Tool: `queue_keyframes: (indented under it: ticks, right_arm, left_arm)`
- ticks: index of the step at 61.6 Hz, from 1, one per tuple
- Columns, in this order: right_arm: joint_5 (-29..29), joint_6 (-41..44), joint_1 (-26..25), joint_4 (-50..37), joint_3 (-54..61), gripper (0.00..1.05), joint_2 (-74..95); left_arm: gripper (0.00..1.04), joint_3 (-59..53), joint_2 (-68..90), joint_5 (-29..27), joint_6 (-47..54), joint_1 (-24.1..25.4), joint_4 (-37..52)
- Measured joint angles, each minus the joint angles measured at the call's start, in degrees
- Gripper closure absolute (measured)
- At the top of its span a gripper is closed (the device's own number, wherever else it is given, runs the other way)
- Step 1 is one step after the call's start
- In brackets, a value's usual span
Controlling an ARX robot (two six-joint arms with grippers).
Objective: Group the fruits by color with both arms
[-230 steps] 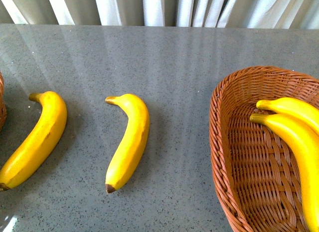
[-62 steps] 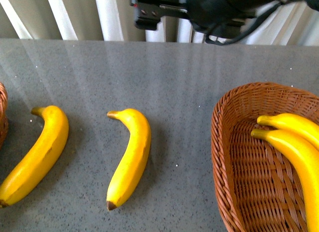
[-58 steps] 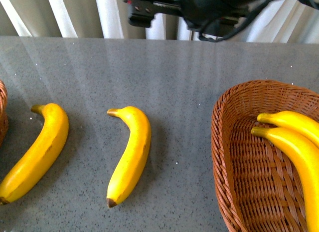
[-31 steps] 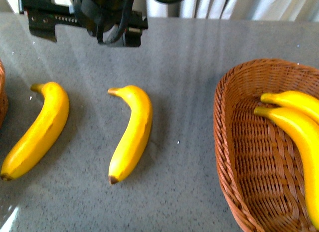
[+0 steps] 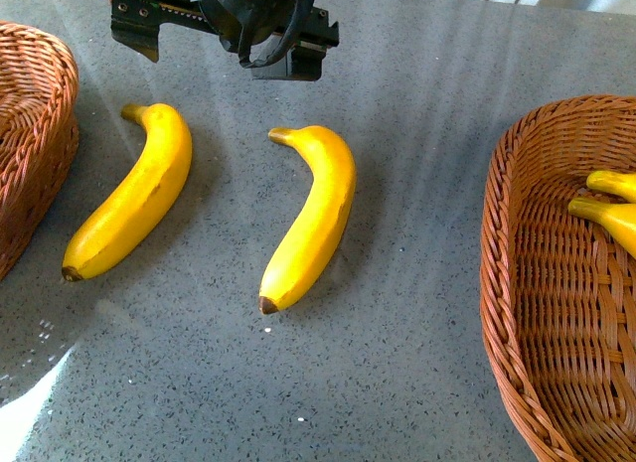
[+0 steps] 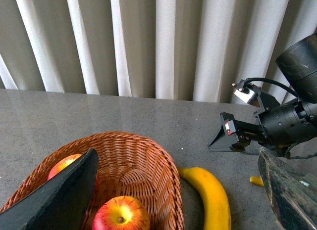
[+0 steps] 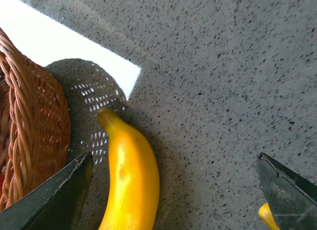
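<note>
there, banana (image 7: pixel 130 180) between spread jaws, untouched

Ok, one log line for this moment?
right end effector: open, near left banana | left end effector: open, by apple basket | middle banana: loose on table | right basket: two bananas

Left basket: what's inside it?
An apple in full view, another apple half hidden behind a finger of the left gripper. That finger covers the left part of the basket floor.
</note>
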State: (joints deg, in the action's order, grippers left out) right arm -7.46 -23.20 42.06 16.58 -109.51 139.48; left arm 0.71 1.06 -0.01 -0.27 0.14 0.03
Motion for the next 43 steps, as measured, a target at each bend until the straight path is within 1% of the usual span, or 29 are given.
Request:
queue_keyframes:
  ticks: [13,23,43]
  right_arm:
    - [-2.23,-0.44,0.26,-0.94,4.63,0.09,-0.37]
    - [-5.6,-1.66,0.35,-2.45,8.28,0.09,-1.25]
    - [-12.24,-3.45,0.37,-2.93,9.11,0.09,-3.3]
  left_arm:
    - [0.09,0.0,0.0,0.0,0.0,0.0,0.0]
    - [0.09,0.0,0.0,0.0,0.0,0.0,0.0]
    - [0.09,0.0,0.0,0.0,0.0,0.0,0.0]
